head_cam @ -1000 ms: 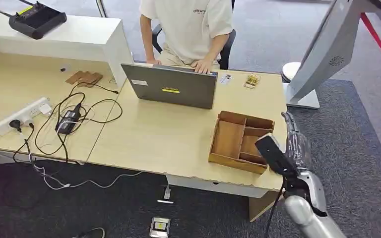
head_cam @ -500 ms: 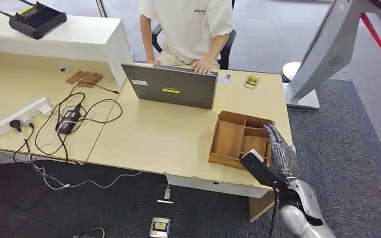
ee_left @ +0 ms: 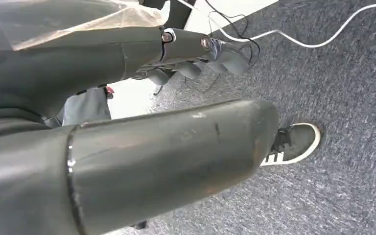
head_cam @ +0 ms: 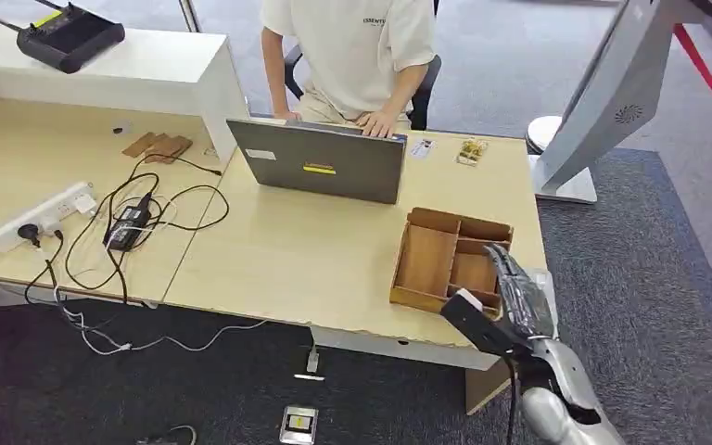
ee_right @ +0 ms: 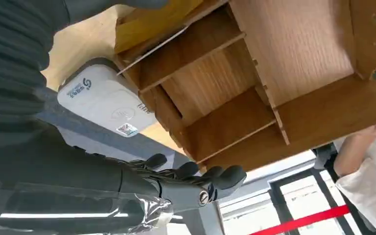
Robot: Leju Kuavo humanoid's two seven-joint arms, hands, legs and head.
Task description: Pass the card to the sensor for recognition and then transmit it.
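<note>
Wood tray (head_cam: 431,262) with open compartments sits on the pale surface (head_cam: 315,250), close to its front right corner. The right robot hand (head_cam: 519,297) hovers at the tray's near right corner, wrapped in clear plastic. Its fingers (ee_right: 210,176) are stretched out, slightly apart, and hold nothing.

In the right wrist view, a white card sensor (ee_right: 105,100) lies flat on the surface just beside the tray's outer wall. A thin pale sheet (ee_right: 149,51) stands edge-on, tilted, in the compartment nearest the sensor. It looks like the card, but I cannot tell for sure. The other compartments show bare wood.

The left robot hand (ee_left: 127,98) hangs over grey carpet (ee_left: 342,88), thumb well apart from loosely bent fingers (ee_left: 200,54), nothing in it. A shoe (ee_left: 293,143) rests on the carpet near it.

Further back, a grey laptop (head_cam: 320,167) stands open with a seated person (head_cam: 352,42) behind it. On the left are a power strip (head_cam: 42,215) and tangled black cables (head_cam: 134,222).
</note>
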